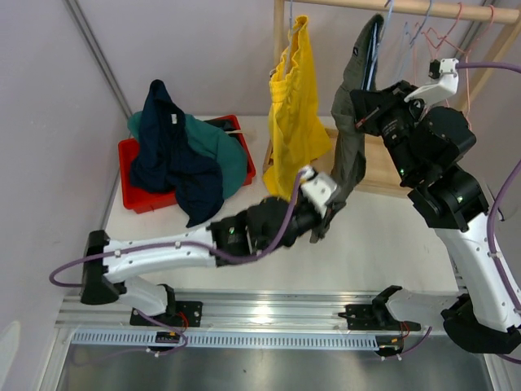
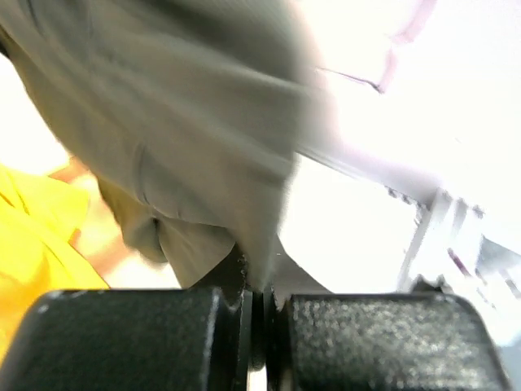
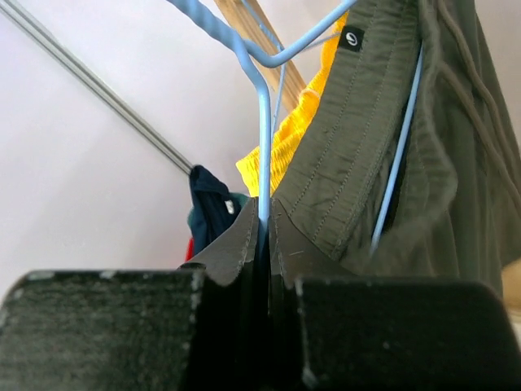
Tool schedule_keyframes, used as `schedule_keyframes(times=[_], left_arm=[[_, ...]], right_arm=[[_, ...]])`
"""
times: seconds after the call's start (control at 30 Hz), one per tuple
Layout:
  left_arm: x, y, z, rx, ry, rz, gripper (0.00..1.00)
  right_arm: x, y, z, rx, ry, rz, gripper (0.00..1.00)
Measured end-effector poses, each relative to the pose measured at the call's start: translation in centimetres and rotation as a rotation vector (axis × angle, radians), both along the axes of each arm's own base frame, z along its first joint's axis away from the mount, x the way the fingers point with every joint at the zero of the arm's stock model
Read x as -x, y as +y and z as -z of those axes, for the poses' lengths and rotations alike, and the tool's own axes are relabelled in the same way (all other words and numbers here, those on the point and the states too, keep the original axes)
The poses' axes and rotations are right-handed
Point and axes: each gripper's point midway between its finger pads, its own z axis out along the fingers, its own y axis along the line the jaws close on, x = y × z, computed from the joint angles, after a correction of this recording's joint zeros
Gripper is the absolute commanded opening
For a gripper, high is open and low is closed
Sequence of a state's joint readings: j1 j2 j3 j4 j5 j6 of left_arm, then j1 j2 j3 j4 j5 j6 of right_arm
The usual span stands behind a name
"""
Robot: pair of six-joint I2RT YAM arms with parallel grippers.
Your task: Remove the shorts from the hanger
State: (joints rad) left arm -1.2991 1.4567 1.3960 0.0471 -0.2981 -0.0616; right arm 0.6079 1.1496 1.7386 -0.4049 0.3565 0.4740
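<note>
Hem of olive shorts pinched by left jaws, right jaws gripping hanger

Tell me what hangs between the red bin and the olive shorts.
The yellow shorts, hanging from a hanger; the top external view shows it.

Two hanging shorts, two arms, one bin

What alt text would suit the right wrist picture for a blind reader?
The right gripper is shut on a blue wire hanger that carries olive shorts. Yellow shorts hang behind them, with dark blue cloth farther off.
</note>
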Motion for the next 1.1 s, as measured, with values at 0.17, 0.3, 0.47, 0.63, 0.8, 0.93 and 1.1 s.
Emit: schedule_keyframes(times=[0.17,0.3,0.47,0.63,0.8,0.93,1.1], left_arm=[[7.0,2.9,1.2,0.060,0.008,0.009,0.00],[8.8,6.0,1.3,0.123,0.047,-0.038,0.00],[8.1,6.8,2.3,0.097,0.041,-0.100,0.00],[9.3,6.0,2.8,0.098,0.041,-0.087,0.00],[10.0,5.9,2.9,0.155,0.070,-0.103,0.00],[11.3,5.1,3.5,0.160,0.085,-0.091,0.00],[12.8,4.8,4.3,0.170,0.101,-0.104,0.00]], right_arm=[[0.3,1.2,2.1,0.078,0.099,-0.048,0.00],[0.7,2.1,3.5,0.120,0.162,-0.096,0.00],[0.9,2.3,3.3,0.121,0.158,-0.112,0.00],[1.0,2.2,2.0,0.158,0.169,-0.116,0.00],[1.1,2.5,1.8,0.197,0.186,-0.137,0.00],[1.4,2.4,2.8,0.225,0.222,-0.144,0.00],[1.5,2.3,3.6,0.271,0.247,-0.147,0.00]])
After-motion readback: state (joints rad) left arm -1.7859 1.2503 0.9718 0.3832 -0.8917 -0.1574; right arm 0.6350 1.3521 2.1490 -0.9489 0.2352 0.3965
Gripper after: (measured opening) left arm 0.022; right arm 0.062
